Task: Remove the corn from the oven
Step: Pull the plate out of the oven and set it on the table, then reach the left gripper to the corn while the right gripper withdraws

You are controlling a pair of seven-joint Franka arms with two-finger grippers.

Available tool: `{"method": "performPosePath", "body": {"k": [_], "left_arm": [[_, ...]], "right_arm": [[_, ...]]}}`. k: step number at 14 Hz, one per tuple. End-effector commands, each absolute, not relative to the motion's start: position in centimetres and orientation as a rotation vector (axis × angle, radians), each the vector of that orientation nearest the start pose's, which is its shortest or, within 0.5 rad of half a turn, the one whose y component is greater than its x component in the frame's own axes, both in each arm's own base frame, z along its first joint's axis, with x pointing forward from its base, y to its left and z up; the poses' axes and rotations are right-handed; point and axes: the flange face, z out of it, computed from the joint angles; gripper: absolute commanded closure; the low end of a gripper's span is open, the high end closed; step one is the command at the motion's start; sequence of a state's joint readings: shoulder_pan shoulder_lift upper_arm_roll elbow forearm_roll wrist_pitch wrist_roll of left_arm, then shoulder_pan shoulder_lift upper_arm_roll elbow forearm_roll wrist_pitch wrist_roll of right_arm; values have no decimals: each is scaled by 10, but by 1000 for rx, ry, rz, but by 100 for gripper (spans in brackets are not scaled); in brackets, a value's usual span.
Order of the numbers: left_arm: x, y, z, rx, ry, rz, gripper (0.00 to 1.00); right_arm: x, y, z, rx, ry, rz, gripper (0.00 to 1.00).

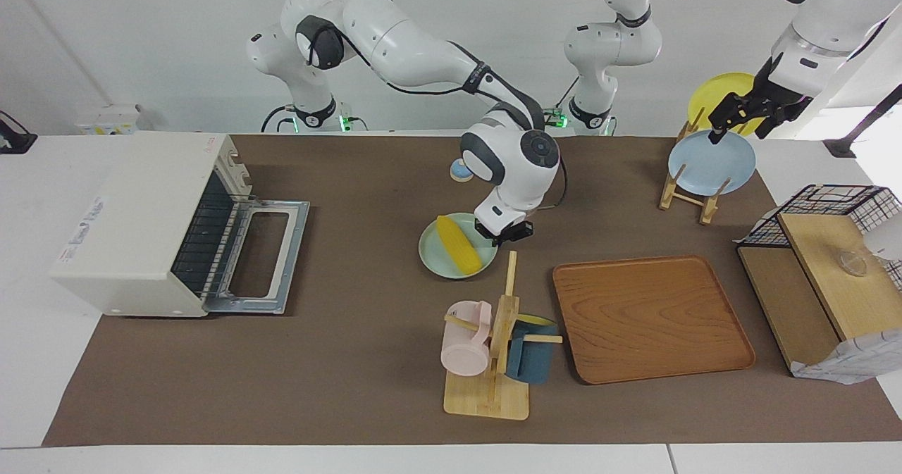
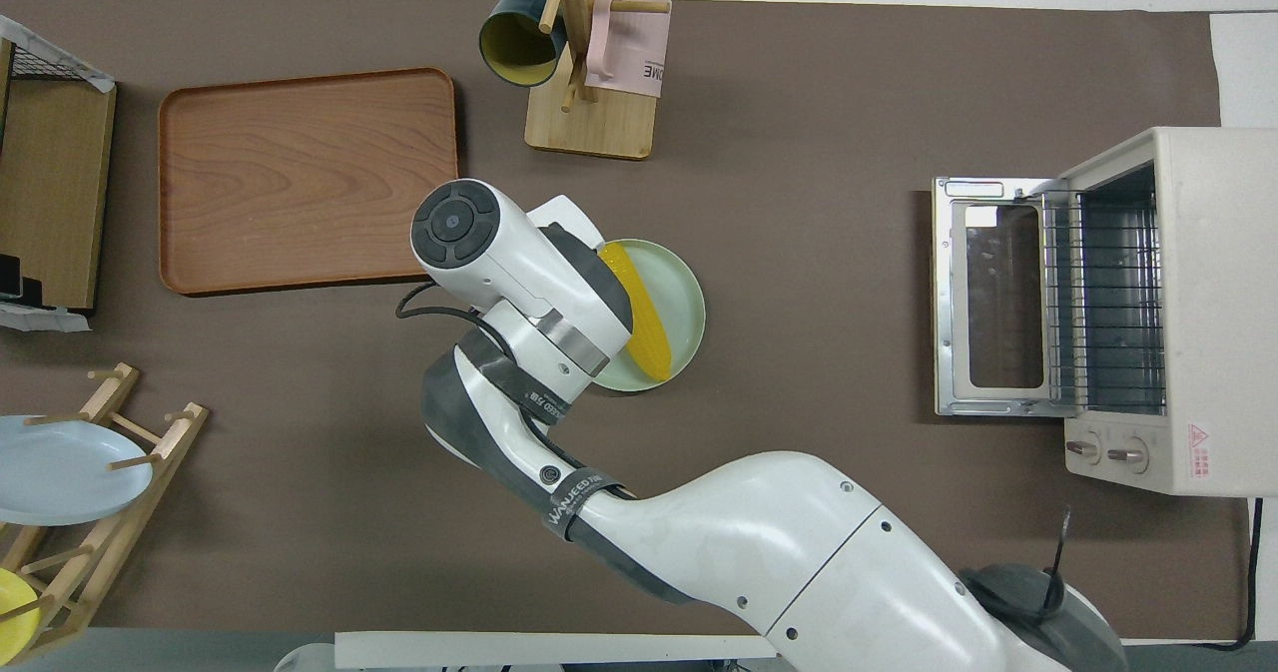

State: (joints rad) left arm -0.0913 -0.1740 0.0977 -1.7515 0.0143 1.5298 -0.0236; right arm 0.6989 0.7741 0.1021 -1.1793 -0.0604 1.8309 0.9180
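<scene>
The yellow corn (image 1: 458,245) (image 2: 635,311) lies on a pale green plate (image 1: 438,257) (image 2: 683,298) at the middle of the mat, well away from the oven, between the small bell and the mug stand. My right gripper (image 1: 497,237) is at that plate's rim on the side toward the left arm's end; the wrist hides it from above. The cream oven (image 1: 134,213) (image 2: 1198,303) stands at the right arm's end with its door (image 1: 262,257) (image 2: 988,298) folded down flat and its wire rack bare. My left gripper (image 1: 740,113) hangs open over the plate rack, waiting.
A mug stand (image 1: 493,351) with a pink and a dark blue mug is just farther from the robots than the plate. Beside it lies a wooden tray (image 1: 652,319). A rack holds a blue plate (image 1: 710,163) and a yellow plate (image 1: 715,88). A wire basket (image 1: 831,203) stands at the left arm's end.
</scene>
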Motion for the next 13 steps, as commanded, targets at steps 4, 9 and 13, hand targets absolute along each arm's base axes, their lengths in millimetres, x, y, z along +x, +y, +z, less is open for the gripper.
{"method": "performPosePath", "body": {"k": [4, 9, 13], "left_arm": [[481, -16, 581, -3135, -171, 44, 0], [454, -213, 486, -3129, -476, -88, 0], [440, -339, 437, -3143, -578, -110, 0]], "right_arm": [[582, 423, 409, -3205, 319, 105, 0], [596, 268, 361, -3249, 68, 272, 42], [584, 189, 321, -3301, -63, 363, 89]]}}
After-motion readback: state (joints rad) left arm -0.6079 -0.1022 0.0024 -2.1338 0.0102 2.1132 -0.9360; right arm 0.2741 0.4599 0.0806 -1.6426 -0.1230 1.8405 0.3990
